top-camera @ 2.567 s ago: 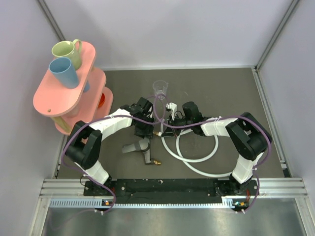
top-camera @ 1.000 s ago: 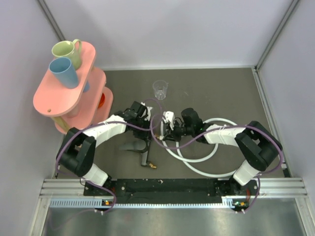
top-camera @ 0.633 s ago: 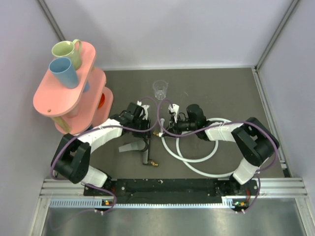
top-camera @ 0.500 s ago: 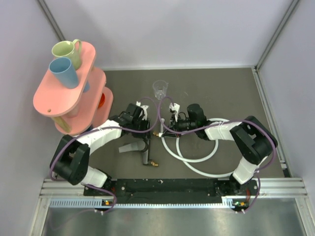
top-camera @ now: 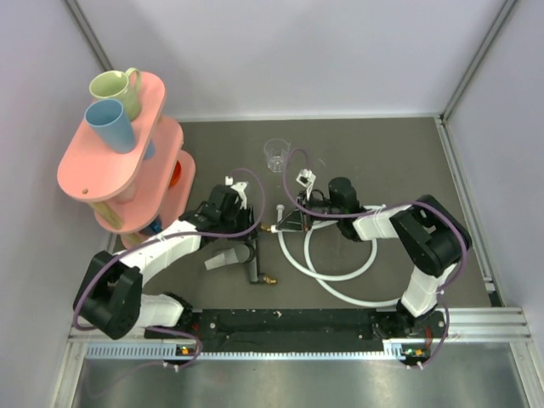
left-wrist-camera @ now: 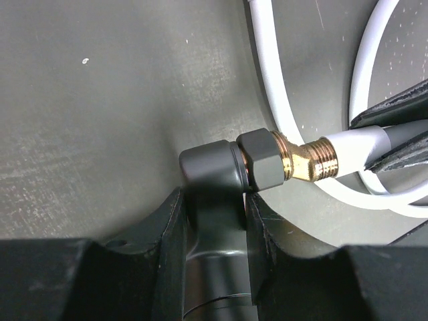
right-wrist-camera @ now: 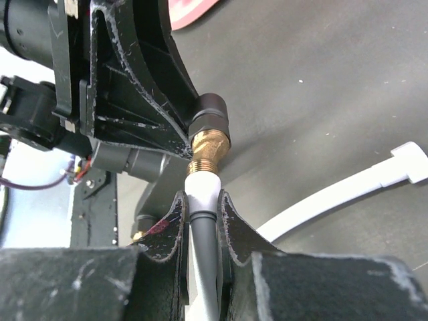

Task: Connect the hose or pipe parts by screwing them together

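Working mid-bench (top-camera: 382, 153), with open room behind toward the clear cup (top-camera: 276, 155) and the pink rack (top-camera: 127, 144) well apart at left. Trailing the white hose (top-camera: 340, 276) in loops over the right half. Having just swung both arms into one line: left fingers (left-wrist-camera: 251, 210) pinching the black T fitting (left-wrist-camera: 214, 174), right fingers (right-wrist-camera: 224, 214) pinching the hose end (right-wrist-camera: 202, 190), now touching the brass tip (left-wrist-camera: 307, 157). Probably just starting to thread.

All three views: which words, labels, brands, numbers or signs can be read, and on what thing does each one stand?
None can be read.
The black fitting, its brass tip and the white hose bear no marking.
The green mug, blue mug and clear cup show no print from above.
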`<state>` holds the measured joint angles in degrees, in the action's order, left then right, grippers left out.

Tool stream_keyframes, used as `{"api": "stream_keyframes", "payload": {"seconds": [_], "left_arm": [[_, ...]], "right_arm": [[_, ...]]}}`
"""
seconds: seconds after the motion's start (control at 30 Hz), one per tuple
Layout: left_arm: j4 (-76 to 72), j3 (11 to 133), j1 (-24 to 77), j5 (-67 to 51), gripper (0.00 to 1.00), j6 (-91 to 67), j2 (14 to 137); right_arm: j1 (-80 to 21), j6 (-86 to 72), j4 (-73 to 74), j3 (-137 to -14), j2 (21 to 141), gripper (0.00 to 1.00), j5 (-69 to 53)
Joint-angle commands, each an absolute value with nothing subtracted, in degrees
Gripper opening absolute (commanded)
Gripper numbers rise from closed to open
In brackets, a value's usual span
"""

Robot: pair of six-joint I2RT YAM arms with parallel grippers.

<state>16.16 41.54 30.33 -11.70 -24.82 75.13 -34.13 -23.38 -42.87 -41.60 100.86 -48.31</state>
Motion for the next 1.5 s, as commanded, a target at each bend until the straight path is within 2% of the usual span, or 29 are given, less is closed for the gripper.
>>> {"api": "stream_keyframes", "payload": {"seconds": [0.0,0.43,0.63,0.73,0.77,0.83,0.93,0.97,1.0,1.07,1.13,1.2,1.3,1.37,1.47], "left_arm": [[-7.1,42.8,33.9,-32.2,0.0,-29.8,70.1],[-7.5,42.8,33.6,-25.6,0.0,-30.9,69.9],[-3.9,42.9,32.6,-24.9,0.0,-29.3,70.7],[-1.5,43.1,32.2,-25.0,0.0,-28.5,71.8],[-1.0,43.4,32.0,-25.1,0.0,-28.0,72.1],[1.4,43.6,31.5,-26.2,0.0,-27.5,72.9],[3.5,45.2,30.4,-29.0,0.0,-26.2,73.8],[4.9,45.5,30.0,-30.0,0.0,-25.8,74.1],[6.1,46.0,29.7,-30.8,0.0,-25.5,74.8],[9.4,47.5,28.7,-34.0,0.0,-24.3,75.7],[12.2,49.4,28.0,-37.4,0.0,-22.9,77.3],[14.9,50.2,27.3,-39.0,0.0,-22.0,78.3],[16.4,50.7,26.9,-42.1,0.0,-20.3,78.7],[17.3,51.5,26.5,-44.4,0.0,-19.4,79.4],[20.1,53.6,26.2,-46.9,0.0,-17.8,82.0]], "right_arm": [[-36.7,-34.2,-58.7,-44.6,102.2,0.0,-49.0],[-36.5,-38.6,-51.3,-42.9,102.5,0.0,-43.6],[-32.5,-40.2,-51.2,-41.7,98.9,0.0,-42.2],[-30.2,-39.1,-46.8,-44.1,95.1,0.06,-43.0],[-29.9,-35.4,-44.3,-45.3,93.7,0.13,-43.0],[-29.4,-29.3,-33.0,-49.0,91.2,0.19,-41.6],[-29.3,-11.2,-23.9,-52.5,85.4,0.31,-41.1],[-29.4,-1.2,-23.8,-51.5,82.8,0.43,-42.4],[-29.5,4.7,-23.8,-50.3,81.1,0.5,-46.0],[-30.1,16.9,-27.4,-45.0,75.2,0.57,-48.9],[-30.8,28.3,-28.7,-41.9,71.0,0.59,-51.8],[-33.4,35.9,-23.2,-39.5,66.1,0.62,-50.5],[-36.4,48.3,-6.8,-41.9,64.4,0.78,-46.4],[-39.7,53.3,-4.2,-40.4,63.2,0.78,-40.2],[-41.5,54.5,-6.9,-37.8,61.8,0.77,-37.7]]}}
